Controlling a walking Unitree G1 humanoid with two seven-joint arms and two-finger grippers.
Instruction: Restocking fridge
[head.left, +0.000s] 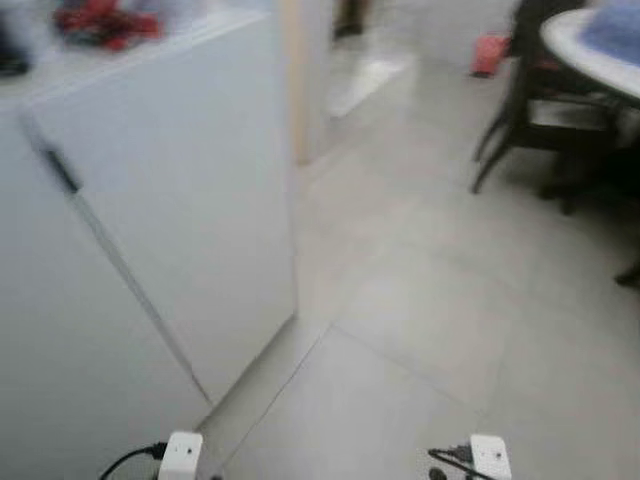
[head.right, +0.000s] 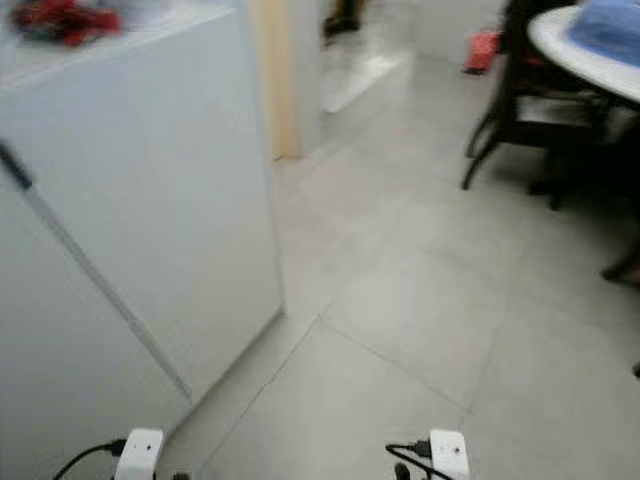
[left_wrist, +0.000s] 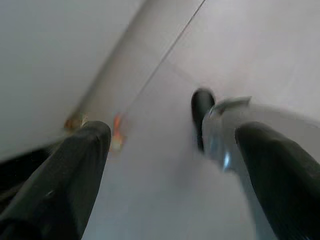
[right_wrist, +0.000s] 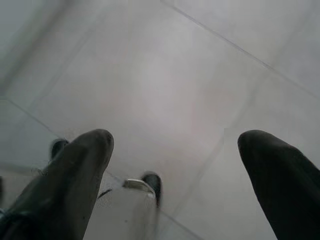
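A white fridge (head.left: 150, 220) is seen at the left of the blurred head views, its doors closed, a dark handle (head.left: 55, 165) set on the near-left door; something red (head.left: 100, 22) lies on its top, too blurred to be named. A pale tiled floor (head.left: 430, 300) is spread to the right; a dark chair (head.left: 530, 110) and a round table (head.left: 590, 50) with a blue cloth (head.left: 615, 28) are placed at the far right. The left tool (left_wrist: 170, 150) is held released above the floor beside the fridge's base, nothing between its fingers (left_wrist: 75, 170); the right tool (right_wrist: 175, 155) is likewise held apart over bare tiles, nothing grasped.
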